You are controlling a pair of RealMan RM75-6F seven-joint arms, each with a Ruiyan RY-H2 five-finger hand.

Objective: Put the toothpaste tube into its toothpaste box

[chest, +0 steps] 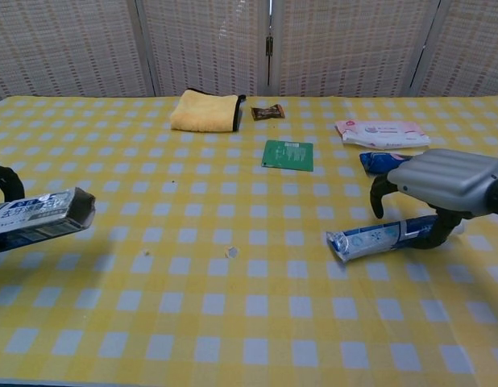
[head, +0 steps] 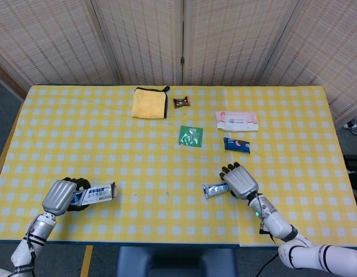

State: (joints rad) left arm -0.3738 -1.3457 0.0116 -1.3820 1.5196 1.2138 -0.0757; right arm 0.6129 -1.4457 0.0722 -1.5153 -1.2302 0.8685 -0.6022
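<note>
The toothpaste box (head: 97, 194), white and blue with an open dark end, is held off the table at the front left by my left hand (head: 60, 197); in the chest view the box (chest: 39, 214) pokes in from the left edge, its open end facing right. The blue and white toothpaste tube (head: 215, 188) lies flat on the cloth at the front right. My right hand (head: 241, 180) hovers over the tube's cap end, fingers curved down on both sides of the tube (chest: 370, 239). The right hand (chest: 450, 181) hides the cap, and the tube is not lifted.
At the back lie a folded yellow cloth (head: 149, 104) and a small brown wrapper (head: 181, 102). A green packet (head: 190, 136), a pink and white wipes pack (head: 237, 120) and a blue snack packet (head: 236, 144) lie just behind the tube.
</note>
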